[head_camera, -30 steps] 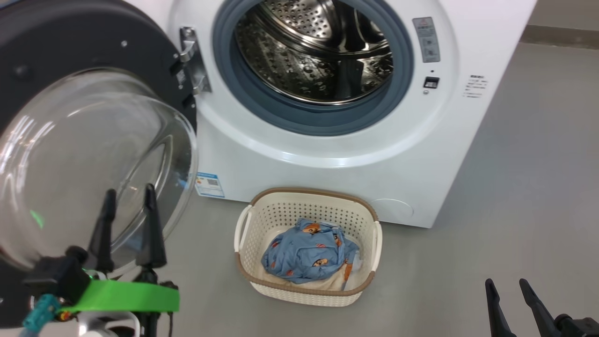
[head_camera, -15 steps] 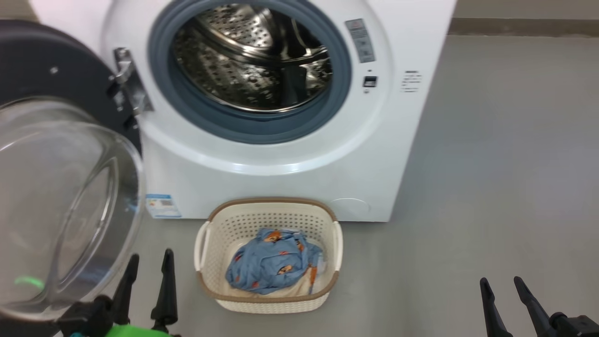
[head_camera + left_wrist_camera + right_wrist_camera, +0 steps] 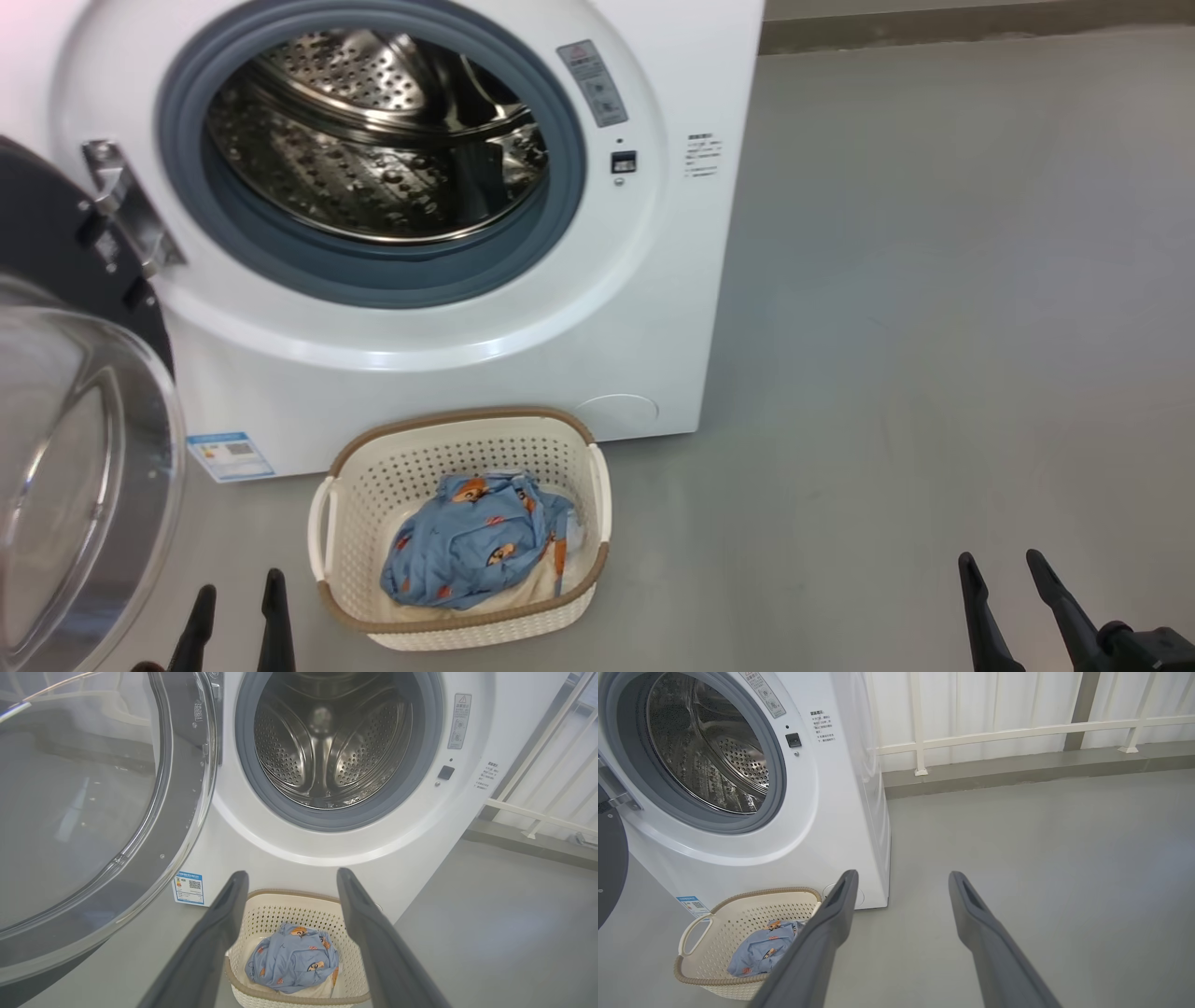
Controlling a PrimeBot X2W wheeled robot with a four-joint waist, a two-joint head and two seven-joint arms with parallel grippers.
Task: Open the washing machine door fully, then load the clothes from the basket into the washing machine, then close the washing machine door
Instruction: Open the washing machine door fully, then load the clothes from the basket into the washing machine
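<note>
Head view: the door (image 3: 65,448) hangs wide open at the left of the washer (image 3: 448,364); the basket (image 3: 411,467) sits on the floor just before the washer, clothes (image 3: 467,551) heaped inside; left gripper (image 3: 239,583) and right gripper (image 3: 999,557) both spread, holding nothing; a blue QR sticker (image 3: 230,455) sits low on the front; grey warning label (image 3: 593,82) and small print (image 3: 704,154) too small to read.

drum mouth (image 3: 373,159) open | washing machine door (image 3: 84,485) juts out left | basket (image 3: 448,457) on floor (image 3: 887,373) beneath mouth
</note>
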